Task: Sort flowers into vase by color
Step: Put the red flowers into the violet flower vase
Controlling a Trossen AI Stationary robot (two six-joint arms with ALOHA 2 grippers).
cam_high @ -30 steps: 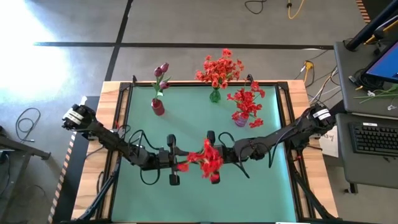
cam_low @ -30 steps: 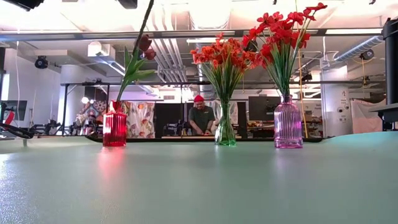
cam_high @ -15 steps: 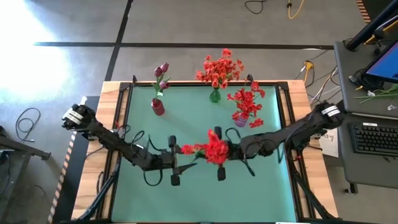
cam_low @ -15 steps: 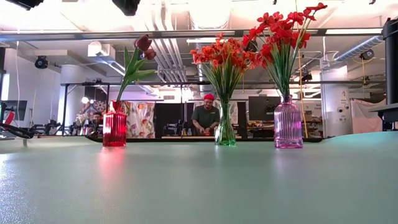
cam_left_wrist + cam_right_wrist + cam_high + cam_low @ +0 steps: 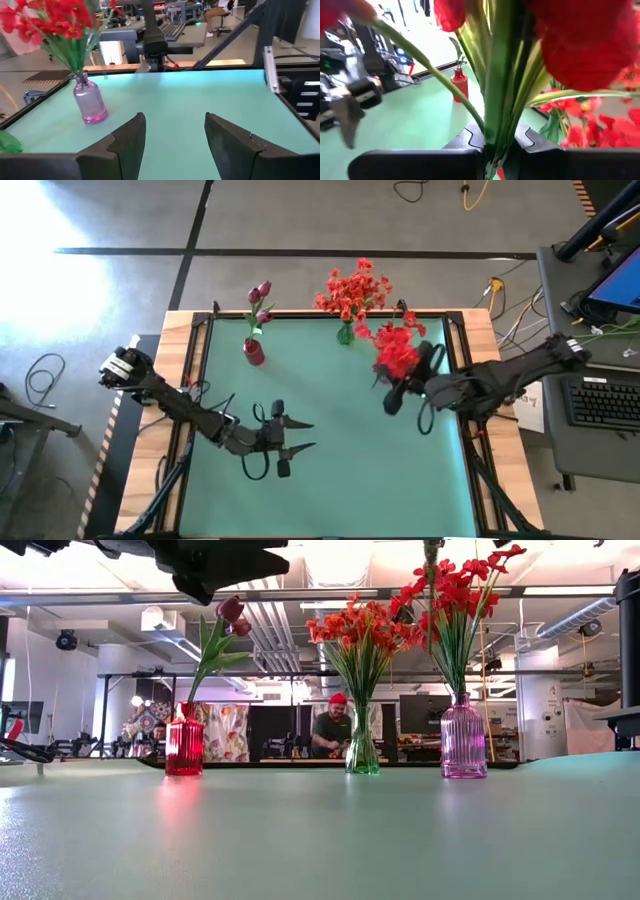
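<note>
Clamping a bright red flower cluster point(image 5: 396, 350) by its green stalks, my right hand point(image 5: 408, 385) sits over the table point(image 5: 330, 490) beside the purple vase point(image 5: 463, 737); its wrist view shows the grip. My left hand point(image 5: 297, 436) hangs partly open, empty, mid-table.

No text, label, brand, number or sign can be read in any of the views, neither on the vases, the table, the arms nor in the room behind.
</note>
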